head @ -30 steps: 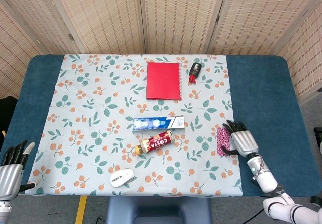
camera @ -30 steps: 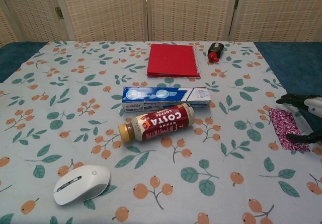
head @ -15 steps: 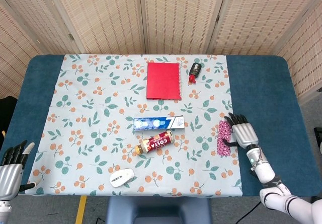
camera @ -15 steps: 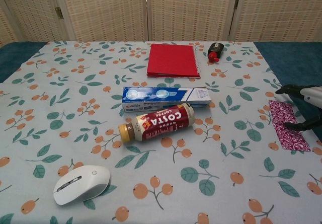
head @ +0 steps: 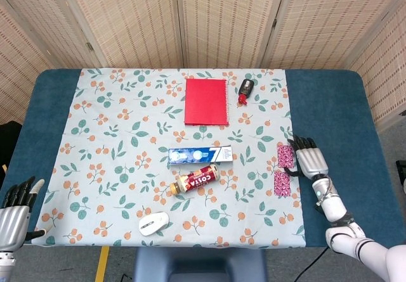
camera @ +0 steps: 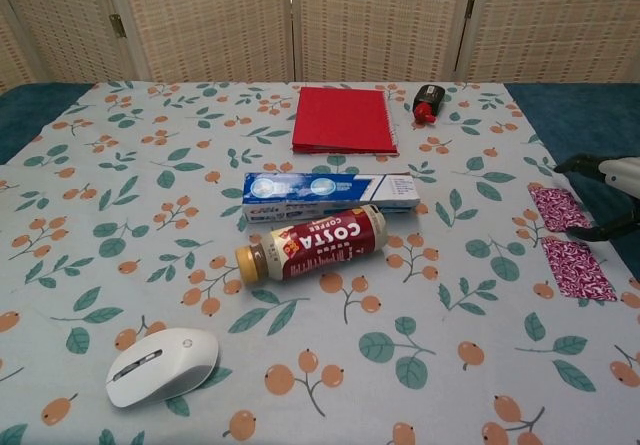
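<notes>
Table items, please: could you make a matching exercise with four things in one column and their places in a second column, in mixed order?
Things:
1. red notebook
2. white mouse
3. coffee bottle
4. patterned packet

Places:
A. near front edge
B. far side, middle
C. by the right hand
D. just in front of the toothpaste box

Pairs: 1-B, 2-A, 3-D, 4-C

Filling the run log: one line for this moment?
left hand: holds nothing | right hand: touches upper purple patterned packet | second purple packet: lies apart
</notes>
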